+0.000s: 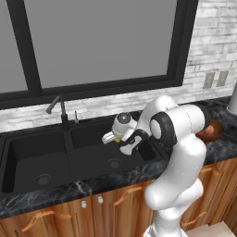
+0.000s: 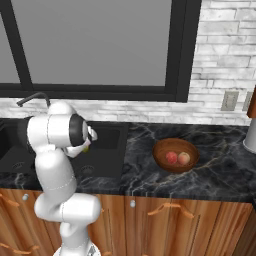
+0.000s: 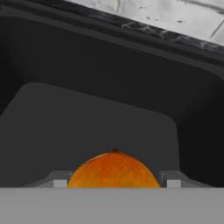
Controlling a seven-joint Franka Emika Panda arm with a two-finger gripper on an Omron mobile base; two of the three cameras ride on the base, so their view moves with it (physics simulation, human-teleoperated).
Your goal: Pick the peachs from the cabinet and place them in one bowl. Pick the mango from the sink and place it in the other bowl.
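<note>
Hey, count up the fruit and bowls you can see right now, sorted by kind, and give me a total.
Peaches, in the wooden bowl: 2
Mango, between the gripper fingers over the sink: 1
Wooden bowl: 1
Total: 4

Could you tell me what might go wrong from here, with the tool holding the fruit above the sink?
1. The mango sits between the fingers of the tool above the black sink; a weak grip could drop it back in.
2. The wooden bowl already holds both peaches; putting the mango there would be the wrong bowl.
3. The faucet stands close; a wide swing might clip it.
</note>
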